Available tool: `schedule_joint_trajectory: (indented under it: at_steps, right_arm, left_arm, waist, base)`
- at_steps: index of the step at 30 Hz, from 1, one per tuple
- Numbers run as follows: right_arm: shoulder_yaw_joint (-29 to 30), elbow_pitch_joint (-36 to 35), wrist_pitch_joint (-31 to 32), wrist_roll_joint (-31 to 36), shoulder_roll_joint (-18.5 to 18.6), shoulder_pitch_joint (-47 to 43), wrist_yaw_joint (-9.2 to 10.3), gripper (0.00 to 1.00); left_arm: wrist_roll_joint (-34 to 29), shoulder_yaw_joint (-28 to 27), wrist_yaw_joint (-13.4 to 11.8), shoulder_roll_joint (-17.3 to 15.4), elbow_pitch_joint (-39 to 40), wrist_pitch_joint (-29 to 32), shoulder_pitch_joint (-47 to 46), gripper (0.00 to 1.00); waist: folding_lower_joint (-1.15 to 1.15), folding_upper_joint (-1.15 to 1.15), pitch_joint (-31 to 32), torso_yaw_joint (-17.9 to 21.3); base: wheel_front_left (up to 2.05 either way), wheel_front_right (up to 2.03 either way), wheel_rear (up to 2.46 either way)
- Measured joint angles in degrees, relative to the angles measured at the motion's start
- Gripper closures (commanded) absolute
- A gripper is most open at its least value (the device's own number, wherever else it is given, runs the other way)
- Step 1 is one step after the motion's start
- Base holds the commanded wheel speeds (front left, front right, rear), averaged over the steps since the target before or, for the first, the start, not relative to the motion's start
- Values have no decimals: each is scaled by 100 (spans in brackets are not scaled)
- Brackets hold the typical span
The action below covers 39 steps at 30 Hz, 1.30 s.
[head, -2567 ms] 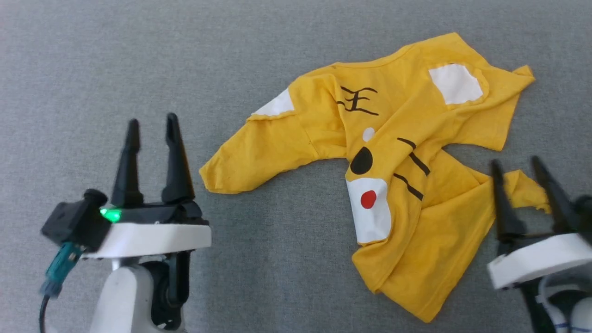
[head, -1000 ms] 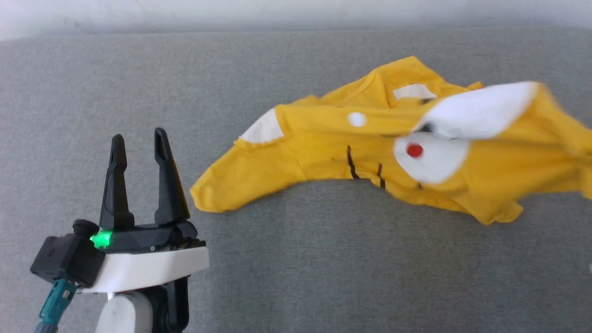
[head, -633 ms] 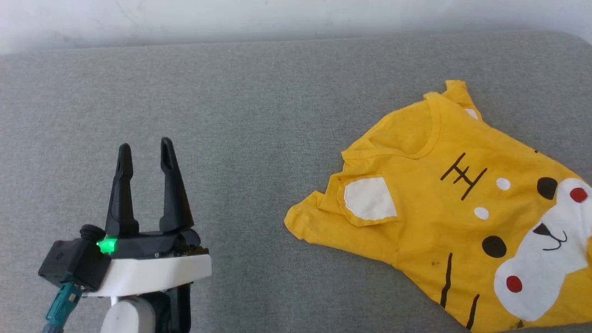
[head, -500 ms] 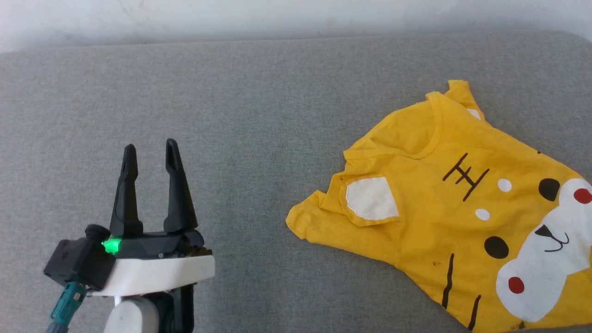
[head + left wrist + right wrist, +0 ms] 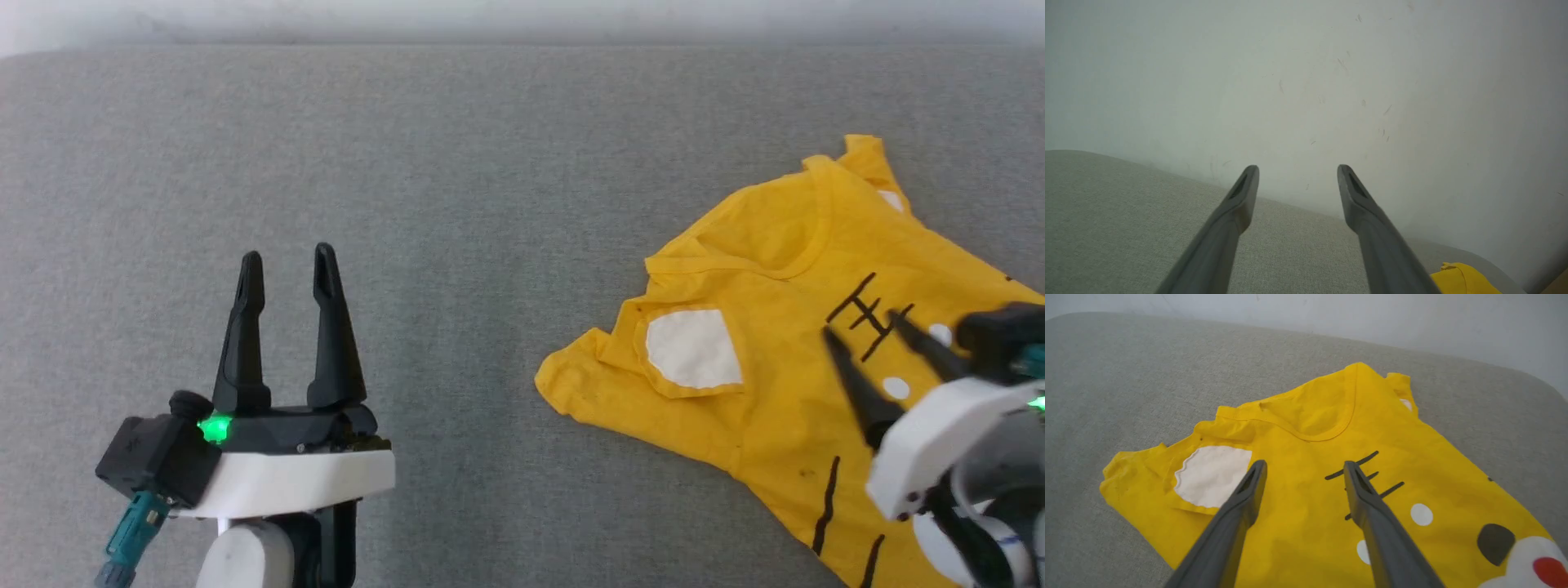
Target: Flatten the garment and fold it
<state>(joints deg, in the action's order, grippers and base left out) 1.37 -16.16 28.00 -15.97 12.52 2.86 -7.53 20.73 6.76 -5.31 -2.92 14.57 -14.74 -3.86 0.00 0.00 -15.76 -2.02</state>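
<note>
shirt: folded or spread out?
Spread, not folded: the garment lies print-up on the grey surface, neckline and tiger face showing; one sleeve rumpled.

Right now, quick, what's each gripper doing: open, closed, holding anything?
Left gripper: open, holding nothing.
Right gripper: open, holding nothing, poised over the garment.

No legible lettering, brand, number or label is found. The garment (image 5: 1306,428) carries only black printed strokes (image 5: 1367,457), character-like but not readable as text, just beside one fingertip of the right gripper (image 5: 1304,465).
</note>
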Motion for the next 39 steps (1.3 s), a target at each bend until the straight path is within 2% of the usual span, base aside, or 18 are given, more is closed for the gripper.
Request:
schedule_joint_trajectory:
  at_steps: [7, 11, 12, 13, 14, 20, 26, 30, 33, 34, 35, 36, 37, 39]
  right_arm:
    - [-929, 1107, 377, 40, 594, 449, -1, 0]
    - [-1194, 1634, 425, 83, 709, 713, -1, 0]
    - [-1217, 1717, 423, 82, 720, 777, -1, 48]
    - [-1240, 1784, 417, 88, 734, 839, 0, 76]
    - [-1280, 1845, 408, 100, 761, 901, 0, 100]
    - [-1731, 1927, 163, 3, 643, 1345, 1, 100]
    - [-2439, 2029, -235, -68, -57, 2660, 0, 100]
    - [-2608, 2549, -498, 19, -544, 3504, 0, 100]
    - [-2606, 3183, -735, 245, -657, 3816, -1, 100]
    - [-2583, 3414, -812, 324, -664, 3848, -1, 94]
    - [-2583, 3631, -846, 385, -660, 3851, 0, 71]
    - [-2599, 3865, -850, 401, -666, 3842, 0, 4]
    - [-2618, 4062, -839, 394, -677, 3820, 0, 0]
    - [-2719, 4277, -856, 302, -682, 3778, 0, 0]
  left_arm:
    - [54, 37, -37, -1, 7, 0, -45, 0]
    - [99, 88, -37, -1, -5, 0, -87, 0]
    - [110, 97, -37, -1, -8, 1, -112, 0]
    - [122, 101, -37, 0, -9, 0, -118, 0]
    - [145, 103, -37, -1, -16, 0, -119, 0]
    - [196, 131, -66, 0, -27, 1, -121, 0]
    - [259, 133, -81, 0, -27, 1, -155, 0]
    - [304, 208, -79, 0, -54, 1, -292, 0]
    - [364, 277, -79, -1, -92, 0, -353, 0]
    - [389, 291, -79, 0, -104, 1, -358, 0]
    - [413, 307, -79, 0, -120, 1, -358, 0]
    - [431, 314, -79, -1, -140, 1, -358, 0]
    - [449, 319, -80, -1, -157, 1, -358, 0]
    - [465, 316, -80, -1, -177, 1, -358, 0]
  waist:
    - [0, 0, -144, -319]
    - [0, 0, -209, -494]
    - [0, 0, -221, -536]
    - [-1, 0, -231, -575]
    - [0, 0, -240, -613]
    - [0, 0, -255, -733]
    - [0, 0, -334, -759]
    - [0, 0, -400, -836]
    - [0, 0, -442, -928]
    - [0, 0, -454, -960]
    - [0, 0, -465, -991]
    - [0, 0, -475, -1020]
    - [0, 0, -483, -1043]
    - [0, 0, -496, -1065]
  base:
    - [0, 0, 0]
    - [0, 0, 0]
    - [0, 0, 0]
    - [0, 0, 0]
    - [0, 0, 0]
    - [0, 0, 0]
    - [0, 0, 0]
    - [0, 0, 0]
    - [0, 0, 0]
    - [0, 0, 0]
    - [0, 0, 0]
    - [0, 0, 0]
    - [0, 0, 0]
    - [0, 0, 0]
